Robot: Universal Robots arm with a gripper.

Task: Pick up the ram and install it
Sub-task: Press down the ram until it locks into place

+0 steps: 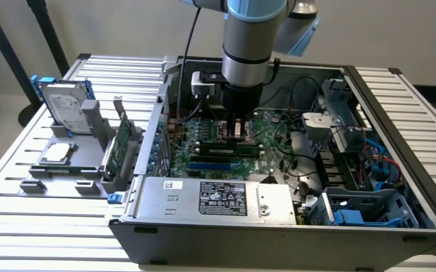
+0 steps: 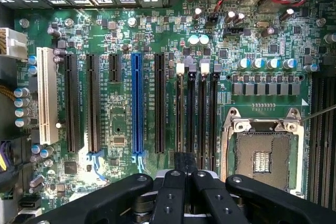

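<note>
Green slim ram stick with a row of dark chips (image 1: pixel 225 149) stands on edge among the long slots of the green motherboard (image 1: pixel 202 133), inside the open grey metal computer case (image 1: pixel 399 107); in the exterior view it sits just on the near side of my claw. I cannot tell if it is pushed fully home. My black claw (image 1: pixel 237 129) hangs straight down over the board, fingers pressed together with no gap, nothing visibly pinched between them. In the wrist view the claw tip (image 2: pixel 185 163) is over one end of the black memory slots (image 2: pixel 202 114), beside the silver empty processor socket (image 2: pixel 262 156); I cannot tell if the tip touches the ram. Long blue expansion slot (image 2: pixel 137 103) and white expansion slot (image 2: pixel 47 95) run parallel to the memory slots. Silver boxy power supply with a white label (image 1: pixel 218 198) sits at the near edge of the case. Outside the case, on the exterior view's left, a grey holder rack (image 1: pixel 51 170) carries a silver hard drive (image 1: pixel 65 107), a small square silver processor chip (image 1: pixel 57 152) and a wider green expansion card (image 1: pixel 119 144), all well apart from my claw.
</note>
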